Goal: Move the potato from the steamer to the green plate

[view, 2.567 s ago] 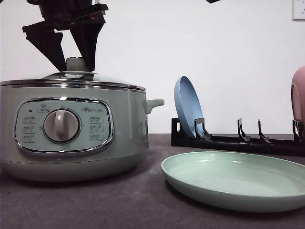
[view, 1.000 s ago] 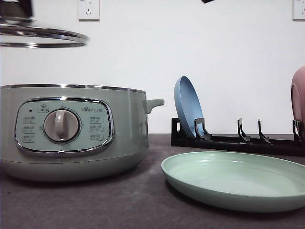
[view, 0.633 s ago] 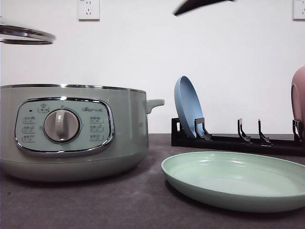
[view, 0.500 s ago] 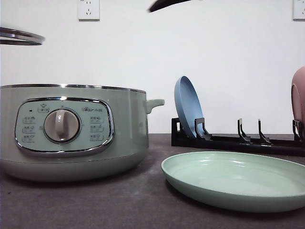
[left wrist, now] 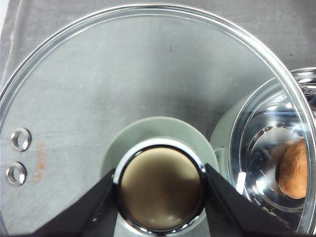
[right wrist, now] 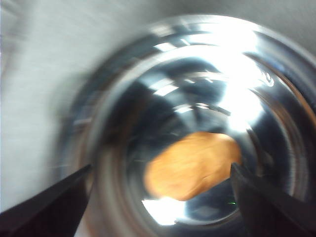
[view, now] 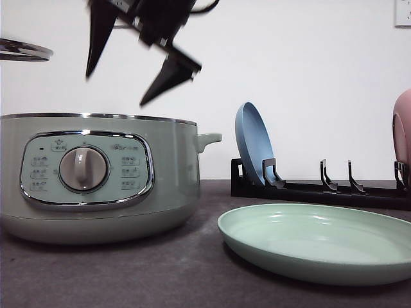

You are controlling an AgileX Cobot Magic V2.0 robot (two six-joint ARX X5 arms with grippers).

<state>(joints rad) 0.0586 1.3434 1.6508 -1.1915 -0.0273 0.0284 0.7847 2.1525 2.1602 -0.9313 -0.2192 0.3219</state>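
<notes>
Hovering over the open steamer (view: 96,179), the right gripper (view: 131,67) has its dark fingers spread wide apart, tips pointing down toward the pot mouth. Blur in the front view and the right wrist view suggests the arm is moving.

Left gripper (left wrist: 160,190): clamped on the knob (left wrist: 160,187) of the glass lid (left wrist: 89,98), which it holds off the pot. In the front view the lid's chrome rim (view: 22,50) hangs in the air at about 10 o'clock from the steamer's dial (view: 83,169).

Potato (right wrist: 192,165): lying on the shiny bottom of the steamer bowl, framed between the spread right fingers in the right wrist view. Also seen through the lid glass in the left wrist view (left wrist: 295,168).

Green plate (view: 321,242): empty, on the grey mat at about 4 o'clock from the steamer, near it but apart. Behind it stands a black rack (view: 321,189) with an upright blue plate (view: 253,144).

Step in hand, as I judge it: the reach into the pot, lid cleared, potato not yet gripped. The next move calls for a straight descent inside the chrome rim, jaws straddling the potato, then a firm close; rounded skin on polished metal could slip or roll.

Writing: small characters beside the dial on the control panel, too fine to read. Faint reddish marking on the lid glass near two vent holes (left wrist: 17,155), not legible.
</notes>
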